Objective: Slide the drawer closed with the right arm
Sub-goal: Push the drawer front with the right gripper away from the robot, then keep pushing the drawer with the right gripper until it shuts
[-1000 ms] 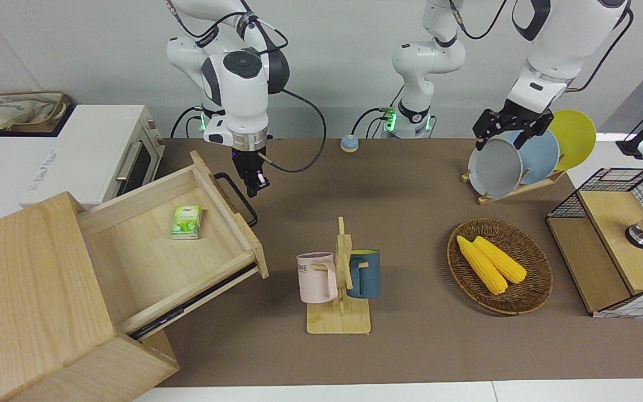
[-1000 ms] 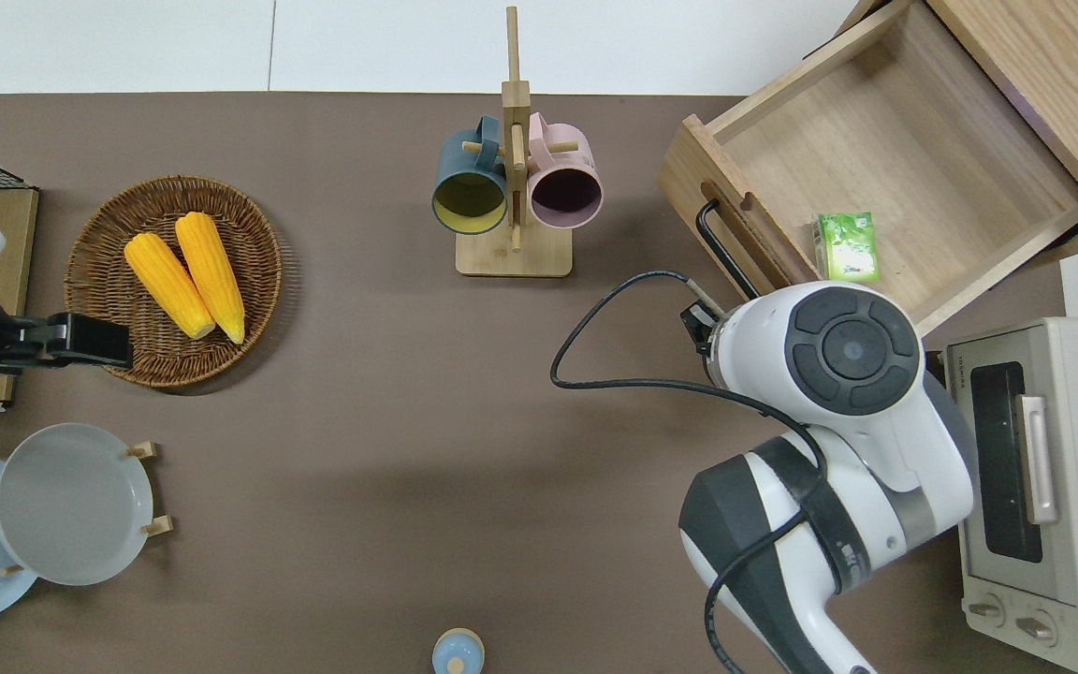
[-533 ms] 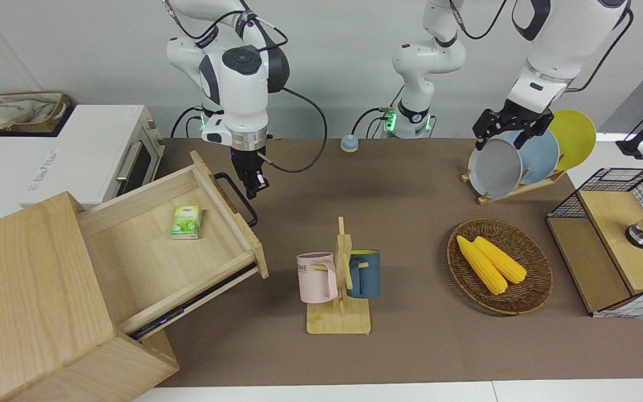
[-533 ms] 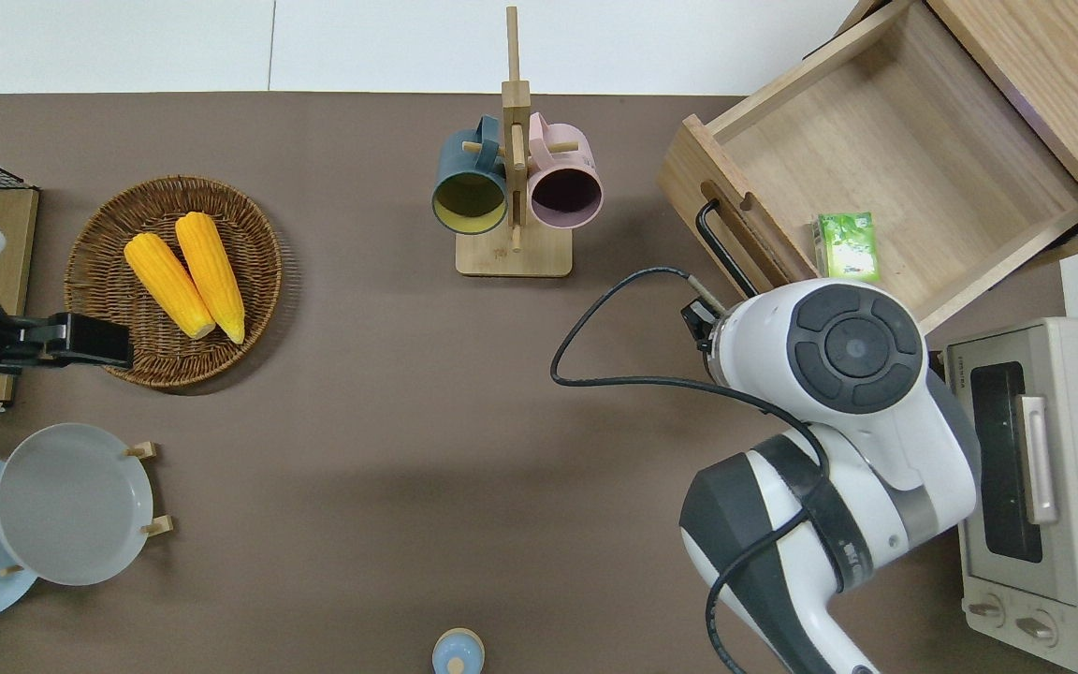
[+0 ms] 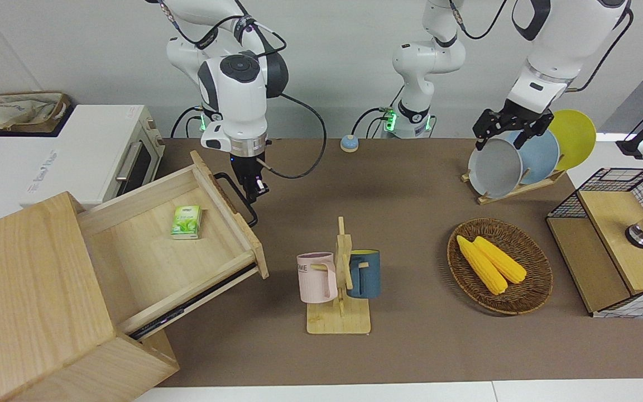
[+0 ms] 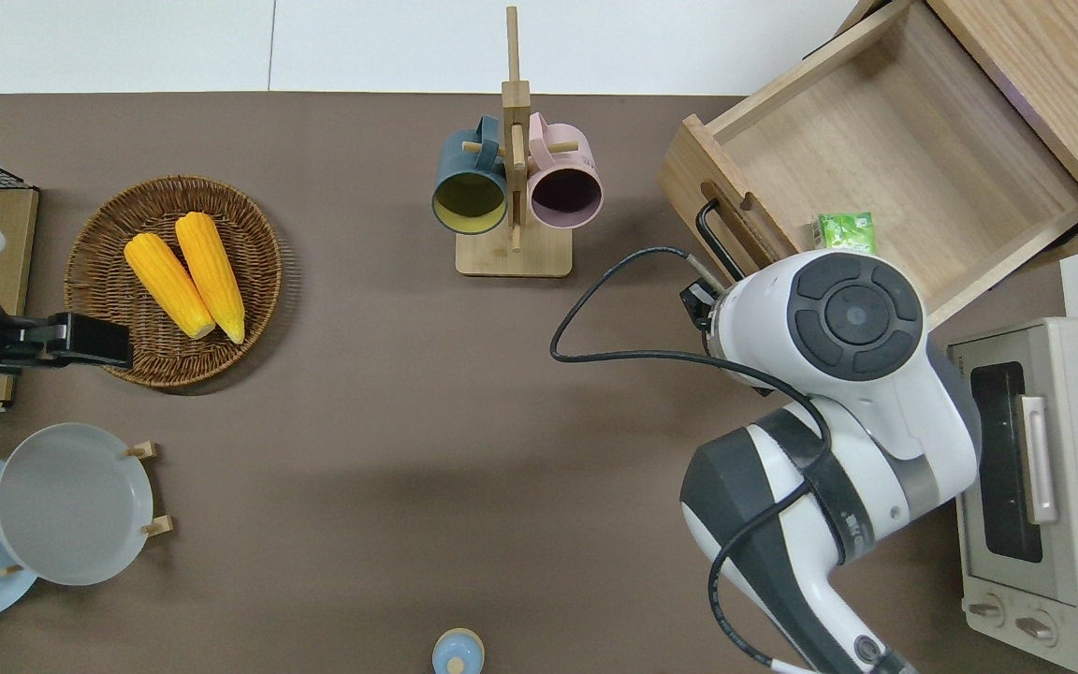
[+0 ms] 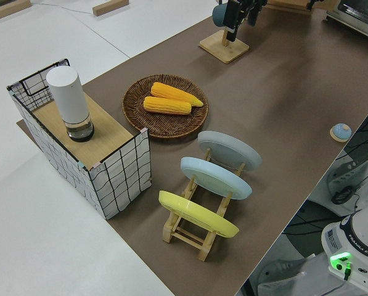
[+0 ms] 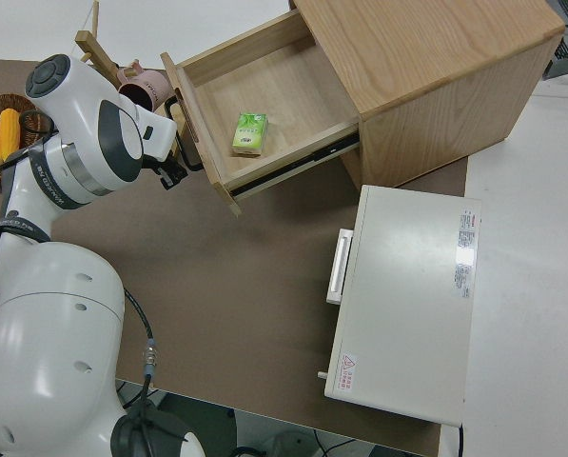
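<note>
Your right arm's black gripper [image 5: 254, 188], jaws unreadable, meets the open light-wood drawer's [image 5: 171, 245] black loop handle [image 5: 236, 198]; push toward eight o'clock.

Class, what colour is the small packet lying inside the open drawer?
The packet in the drawer is green with a white edge, clearest in the front view.

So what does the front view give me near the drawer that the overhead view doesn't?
Only the front view shows the right end effector, hanging at the drawer's black loop handle; whether it touches the handle I cannot tell. Both views show the oven's control knobs, while the right arm's wrist in the overhead view hides the end effector and part of the green packet. Both show the drawer pulled well out, the packet lying in it, and the mug rack. The left arm is parked.
</note>
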Robot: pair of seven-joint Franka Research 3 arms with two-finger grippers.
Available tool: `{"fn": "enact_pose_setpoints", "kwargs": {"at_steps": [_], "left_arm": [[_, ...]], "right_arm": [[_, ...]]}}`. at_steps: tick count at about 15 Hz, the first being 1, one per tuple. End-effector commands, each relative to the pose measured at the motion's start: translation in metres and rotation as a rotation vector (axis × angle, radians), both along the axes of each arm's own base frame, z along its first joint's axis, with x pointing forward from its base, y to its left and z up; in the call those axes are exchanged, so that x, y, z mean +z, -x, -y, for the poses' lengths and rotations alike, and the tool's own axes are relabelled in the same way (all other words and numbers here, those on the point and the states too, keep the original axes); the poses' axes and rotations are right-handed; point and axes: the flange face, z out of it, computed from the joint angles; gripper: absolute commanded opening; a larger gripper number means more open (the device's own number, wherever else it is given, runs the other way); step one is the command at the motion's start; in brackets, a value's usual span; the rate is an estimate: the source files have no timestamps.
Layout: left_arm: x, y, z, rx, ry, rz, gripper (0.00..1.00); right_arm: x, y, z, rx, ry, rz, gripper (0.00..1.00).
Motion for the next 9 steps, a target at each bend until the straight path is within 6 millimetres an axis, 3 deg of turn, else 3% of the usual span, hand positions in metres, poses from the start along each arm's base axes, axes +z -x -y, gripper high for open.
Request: {"fn": "enact_pose_setpoints", "kwargs": {"at_steps": [1,9], "left_arm": [[0.005,0.003,0.0,-0.009,-0.013,0.005,1.0],[0.004,0.003,-0.001,-0.008,-0.013,0.004,1.0]], "right_arm": [[0.01,-0.017,0.006,-0.031,0.003,0.009,0.0],[0.016,-0.039,0.023,-0.053,0.01,0.014,0.0]]}}
